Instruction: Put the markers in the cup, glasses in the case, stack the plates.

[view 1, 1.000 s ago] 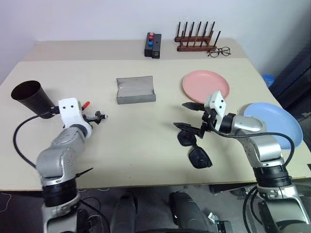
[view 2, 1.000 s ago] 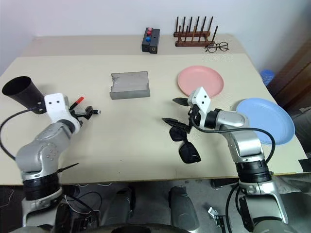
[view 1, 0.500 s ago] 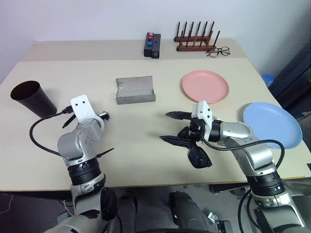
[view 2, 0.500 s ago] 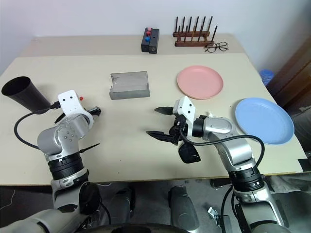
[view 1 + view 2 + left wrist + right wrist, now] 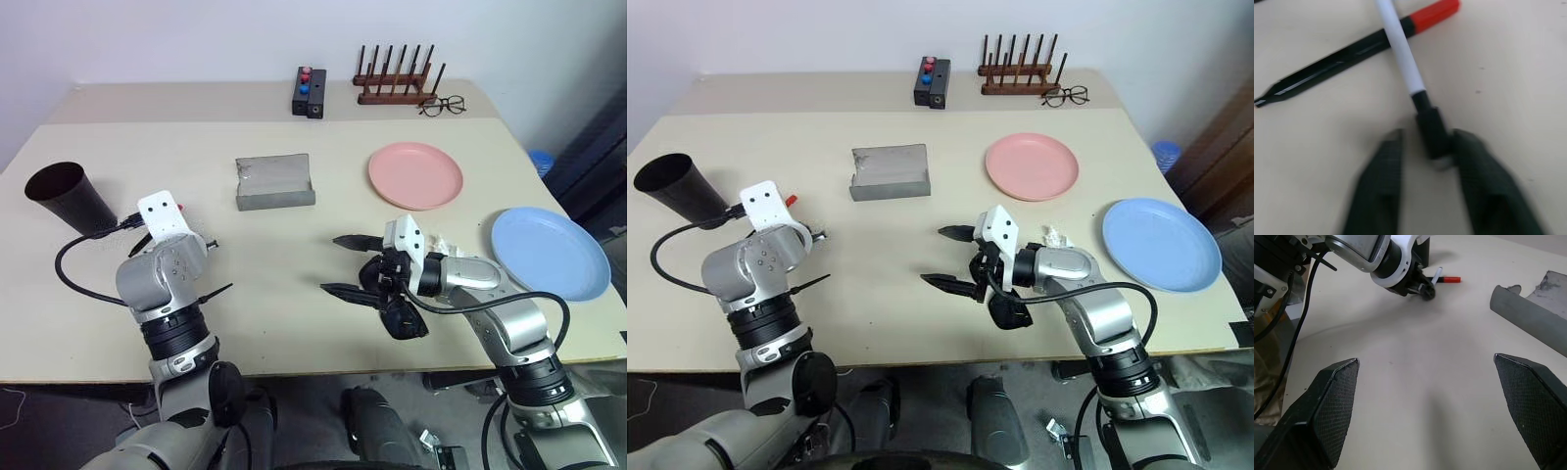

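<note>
With left end effector [image 5: 1425, 147] closing on the white marker [image 5: 1400, 49] crossing the red-capped marker [image 5: 1352, 49], lift straight up toward the cup [image 5: 64, 196]

Left arm bent at the table's left, left gripper [image 5: 1422, 147] angled down toward the tabletop, fingers nearly closed around a pen's black cap. Right arm reaches inward, right gripper [image 5: 947, 258] level, pointing toward the robot's left, jaws spread wide and empty.
</note>
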`<action>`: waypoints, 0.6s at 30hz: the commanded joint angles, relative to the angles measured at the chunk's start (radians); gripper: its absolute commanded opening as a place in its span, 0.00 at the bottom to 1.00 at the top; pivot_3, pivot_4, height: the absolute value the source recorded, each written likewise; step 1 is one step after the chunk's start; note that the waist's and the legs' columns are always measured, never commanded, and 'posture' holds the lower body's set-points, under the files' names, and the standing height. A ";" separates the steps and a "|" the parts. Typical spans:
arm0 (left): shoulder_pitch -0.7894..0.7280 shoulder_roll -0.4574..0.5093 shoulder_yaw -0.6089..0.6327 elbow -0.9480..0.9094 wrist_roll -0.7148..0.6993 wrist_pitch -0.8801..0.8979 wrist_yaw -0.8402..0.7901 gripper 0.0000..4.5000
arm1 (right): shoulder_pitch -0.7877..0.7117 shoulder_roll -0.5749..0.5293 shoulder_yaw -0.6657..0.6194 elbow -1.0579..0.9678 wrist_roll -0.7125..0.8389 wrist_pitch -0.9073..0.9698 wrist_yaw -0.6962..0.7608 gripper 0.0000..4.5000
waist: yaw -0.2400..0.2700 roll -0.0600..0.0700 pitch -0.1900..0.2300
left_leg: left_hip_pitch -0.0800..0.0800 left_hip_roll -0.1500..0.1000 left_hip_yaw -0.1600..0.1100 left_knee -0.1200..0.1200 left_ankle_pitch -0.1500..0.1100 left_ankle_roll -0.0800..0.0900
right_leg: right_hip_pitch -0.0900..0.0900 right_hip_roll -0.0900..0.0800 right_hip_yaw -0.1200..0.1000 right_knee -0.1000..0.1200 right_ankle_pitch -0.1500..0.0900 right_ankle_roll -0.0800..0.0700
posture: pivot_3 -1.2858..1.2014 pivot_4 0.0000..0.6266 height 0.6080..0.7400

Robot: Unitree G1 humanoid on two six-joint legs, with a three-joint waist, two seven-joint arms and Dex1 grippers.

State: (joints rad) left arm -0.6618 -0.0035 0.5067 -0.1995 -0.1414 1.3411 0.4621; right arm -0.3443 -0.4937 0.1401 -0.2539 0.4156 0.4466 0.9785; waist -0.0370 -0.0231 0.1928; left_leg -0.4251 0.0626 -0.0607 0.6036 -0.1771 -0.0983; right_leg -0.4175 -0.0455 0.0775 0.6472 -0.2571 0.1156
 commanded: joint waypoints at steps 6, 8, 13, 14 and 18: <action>0.006 0.004 -0.041 -0.011 0.032 -0.016 -0.045 0.01 | -0.021 0.013 0.010 -0.024 0.012 -0.023 0.001 1.00 | 0.000 0.000 0.000 | 0.000 0.000 0.000 0.000 0.000 0.000 | 0.000 0.000 0.000 0.000 0.000 0.000 | 0.52 0.24 1.00; 0.015 0.019 -0.072 -0.025 0.041 -0.029 -0.064 0.01 | -0.024 0.012 0.010 -0.020 0.011 -0.026 0.004 1.00 | 0.000 0.000 0.000 | 0.000 0.000 0.000 0.001 0.000 0.000 | 0.000 0.000 0.000 0.000 0.000 0.000 | 0.52 0.24 1.00; 0.112 0.143 -0.254 -0.138 0.038 -0.005 -0.199 0.01 | -0.027 -0.001 0.001 -0.017 0.012 -0.030 0.010 1.00 | -0.007 0.000 0.000 | 0.000 0.000 0.000 0.000 0.000 0.000 | 0.000 0.000 0.000 0.000 0.000 0.000 | 0.52 0.24 1.00; 0.134 0.170 -0.270 -0.165 0.029 0.016 -0.227 0.01 | -0.027 -0.003 -0.001 -0.018 0.013 -0.029 0.010 1.00 | -0.007 0.000 0.000 | -0.001 0.000 0.000 -0.001 0.000 0.000 | -0.001 0.000 0.000 0.000 0.000 0.000 | 0.52 0.24 1.00; 0.241 0.331 -0.307 -0.283 -0.060 0.122 -0.414 0.01 | -0.025 -0.010 -0.003 -0.022 0.013 -0.023 0.010 1.00 | -0.011 0.000 0.000 | 0.000 0.000 0.000 -0.002 0.000 0.000 | -0.002 0.000 0.000 0.000 0.000 0.000 | 0.52 0.24 1.00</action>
State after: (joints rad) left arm -0.4389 0.2840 0.2027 -0.4098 -0.1603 1.4195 0.1257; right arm -0.3609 -0.4962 0.1522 -0.2507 0.4157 0.4328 0.9858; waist -0.0483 -0.0233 0.1929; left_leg -0.4252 0.0631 -0.0608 0.6008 -0.1772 -0.0983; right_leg -0.4199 -0.0453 0.0776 0.6474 -0.2579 0.1141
